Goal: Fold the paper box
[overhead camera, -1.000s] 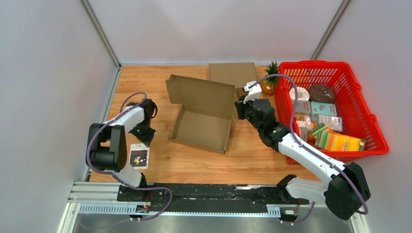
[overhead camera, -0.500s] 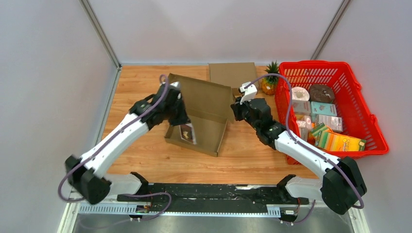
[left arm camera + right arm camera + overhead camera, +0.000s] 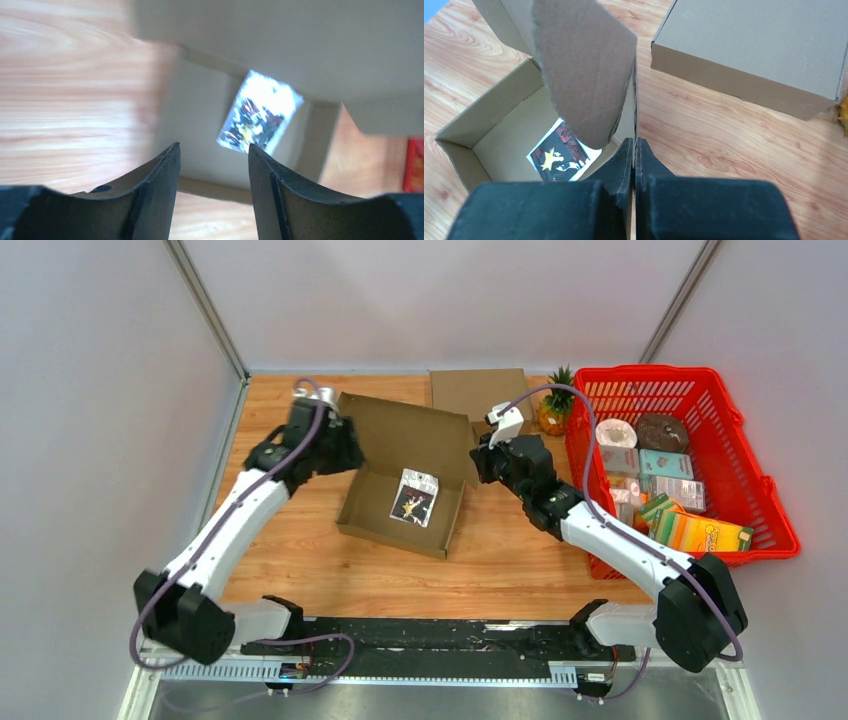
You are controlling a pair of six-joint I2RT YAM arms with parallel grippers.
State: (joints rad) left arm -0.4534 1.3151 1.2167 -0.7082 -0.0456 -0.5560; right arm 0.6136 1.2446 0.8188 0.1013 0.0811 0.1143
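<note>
Wooden table (image 3: 300,575) stands enclosed by grey walls (image 3: 450,300). Left gripper (image 3: 214,150) is released and empty beside the paper box (image 3: 392,533). Right gripper (image 3: 634,146) is clenched on its side flap.

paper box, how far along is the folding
Done: the paper box has its walls up and a packet lies inside. In hand: the right gripper is shut on the box's right edge; the left gripper hovers open, holding nothing. Left: the lid stands upright and needs folding down and tucking.

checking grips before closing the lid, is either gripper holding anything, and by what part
Right gripper pinches the paper box by the thin cardboard edge at its right rear corner. Left gripper is open, holding nothing.
</note>
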